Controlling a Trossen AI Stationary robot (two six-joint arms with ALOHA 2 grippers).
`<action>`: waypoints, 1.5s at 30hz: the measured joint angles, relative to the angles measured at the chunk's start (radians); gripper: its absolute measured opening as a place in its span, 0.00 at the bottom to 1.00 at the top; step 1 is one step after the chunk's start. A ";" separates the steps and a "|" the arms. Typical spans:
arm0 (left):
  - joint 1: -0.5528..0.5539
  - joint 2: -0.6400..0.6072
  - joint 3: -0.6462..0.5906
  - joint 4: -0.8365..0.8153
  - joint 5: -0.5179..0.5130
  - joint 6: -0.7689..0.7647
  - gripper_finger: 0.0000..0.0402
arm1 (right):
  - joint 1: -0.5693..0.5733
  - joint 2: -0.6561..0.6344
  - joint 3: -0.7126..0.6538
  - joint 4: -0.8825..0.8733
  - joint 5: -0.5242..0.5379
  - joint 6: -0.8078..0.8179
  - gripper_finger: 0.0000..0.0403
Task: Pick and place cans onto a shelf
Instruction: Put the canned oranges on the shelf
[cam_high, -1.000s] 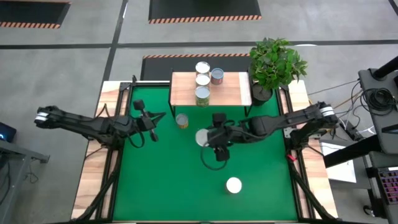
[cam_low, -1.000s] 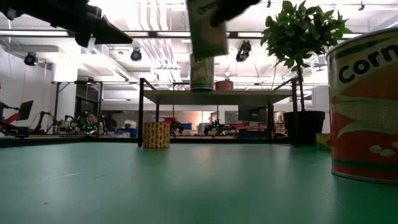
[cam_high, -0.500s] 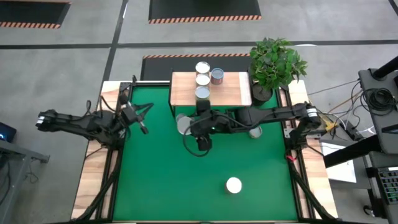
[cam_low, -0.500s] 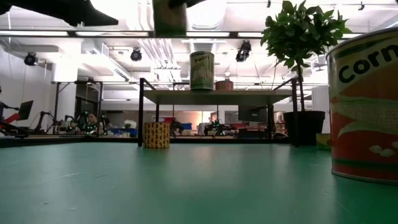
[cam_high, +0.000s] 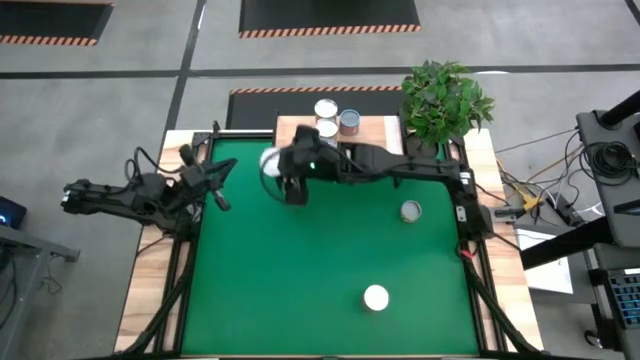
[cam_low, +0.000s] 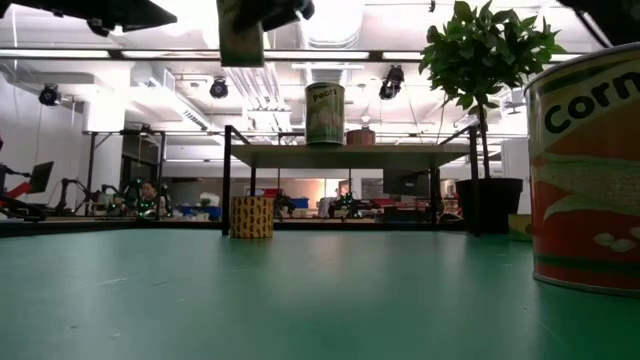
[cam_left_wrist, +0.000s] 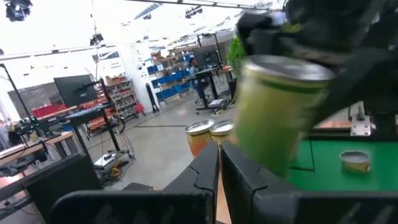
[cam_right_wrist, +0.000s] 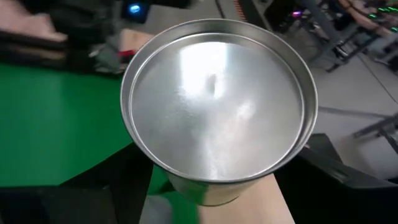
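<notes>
High view: right gripper (cam_high: 283, 176) clamped on a green-labelled can (cam_high: 270, 162), held in the air over the left end of the shelf (cam_high: 380, 127); four cans (cam_high: 326, 110) stand on the shelf board; one can (cam_high: 411, 211) sits on the green table (cam_high: 300, 290) right of centre, another (cam_high: 376, 297) near the front edge; left gripper (cam_high: 219, 172) waits at the table's left rear, fingers closed together, empty; potted plant (cam_high: 443, 100) stands beside the shelf's right end.
</notes>
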 joint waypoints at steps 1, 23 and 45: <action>0.000 -0.004 0.000 0.000 0.000 -0.005 0.00 | -0.015 0.013 0.020 0.001 0.000 0.004 0.70; 0.000 -0.017 0.000 0.001 0.001 -0.009 0.00 | -0.164 0.134 0.055 -0.041 -0.036 0.056 0.70; 0.000 -0.017 0.000 0.001 0.001 -0.009 0.00 | -0.174 0.135 0.017 -0.044 -0.035 0.072 0.83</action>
